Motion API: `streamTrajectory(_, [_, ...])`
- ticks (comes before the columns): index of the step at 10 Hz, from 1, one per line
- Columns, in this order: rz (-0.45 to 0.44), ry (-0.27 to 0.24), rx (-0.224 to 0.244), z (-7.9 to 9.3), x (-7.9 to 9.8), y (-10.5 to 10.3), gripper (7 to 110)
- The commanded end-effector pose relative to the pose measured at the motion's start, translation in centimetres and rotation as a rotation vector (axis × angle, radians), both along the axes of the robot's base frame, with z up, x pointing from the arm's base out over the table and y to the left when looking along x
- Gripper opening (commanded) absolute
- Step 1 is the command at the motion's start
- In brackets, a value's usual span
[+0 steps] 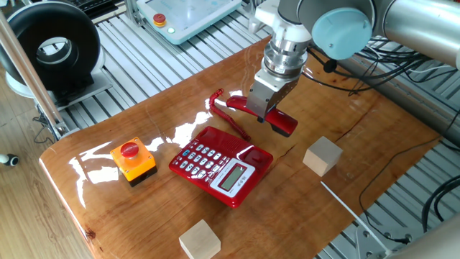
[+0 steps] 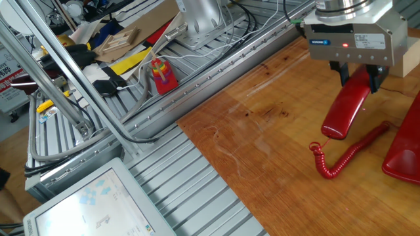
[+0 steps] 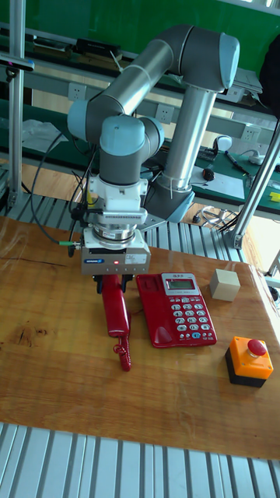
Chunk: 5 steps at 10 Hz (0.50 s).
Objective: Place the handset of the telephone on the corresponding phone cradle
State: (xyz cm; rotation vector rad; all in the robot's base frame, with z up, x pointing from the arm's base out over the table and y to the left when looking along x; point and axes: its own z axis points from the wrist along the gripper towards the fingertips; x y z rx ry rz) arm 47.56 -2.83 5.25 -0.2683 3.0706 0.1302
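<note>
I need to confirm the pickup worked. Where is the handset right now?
The handset is clamped in the pincer, beside the telephone, on the side away from the orange button box.

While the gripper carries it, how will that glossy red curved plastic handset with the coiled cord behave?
The glossy red curved plastic handset probably stays stiff, though its shine suggests it could slip. Its red coiled cord trails on the table, so it may tug lightly.
</note>
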Motion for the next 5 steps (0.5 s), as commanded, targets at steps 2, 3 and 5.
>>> streamTrajectory(2, [-0.02,-0.012,0.025,0.1,0.3,1.1,22])
streamTrajectory(3, [-0.021,-0.01,0.028,-0.1,0.0,2.5,22])
streamTrajectory(5, [-0.022,-0.002,0.029,-0.6,-0.7,4.9,22])
